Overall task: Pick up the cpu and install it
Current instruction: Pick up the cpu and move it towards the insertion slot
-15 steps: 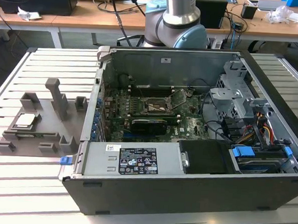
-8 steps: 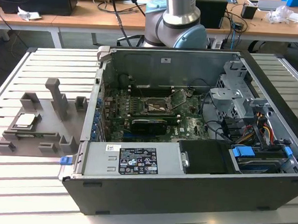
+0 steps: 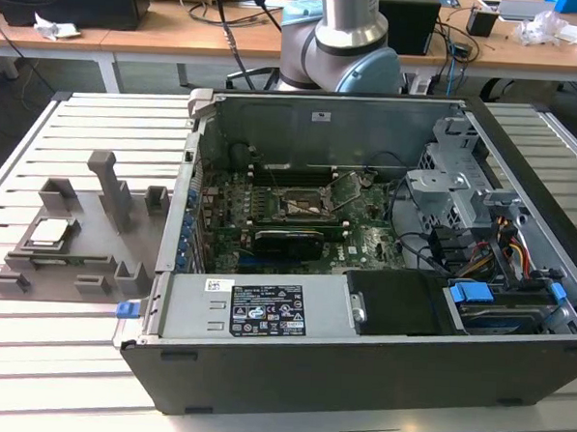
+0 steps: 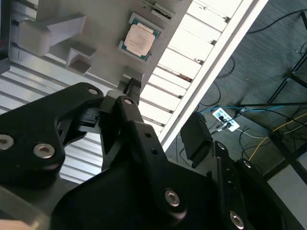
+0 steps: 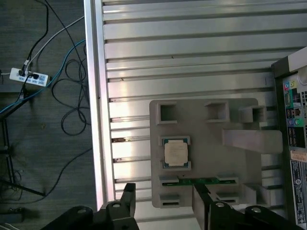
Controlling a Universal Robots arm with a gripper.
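On the grey tray point(image 5: 201, 139), cpu point(image 5: 176, 153) flat, silver face up; pincer point(image 5: 163, 189) spread, empty.

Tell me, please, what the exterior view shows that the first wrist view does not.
The exterior view adds the motherboard inside the open case, with its socket, and the arm behind it. The first wrist view adds the open gripper, plus a power strip and cables on the floor. Both share the cpu lying in the grey holder on the slatted table.
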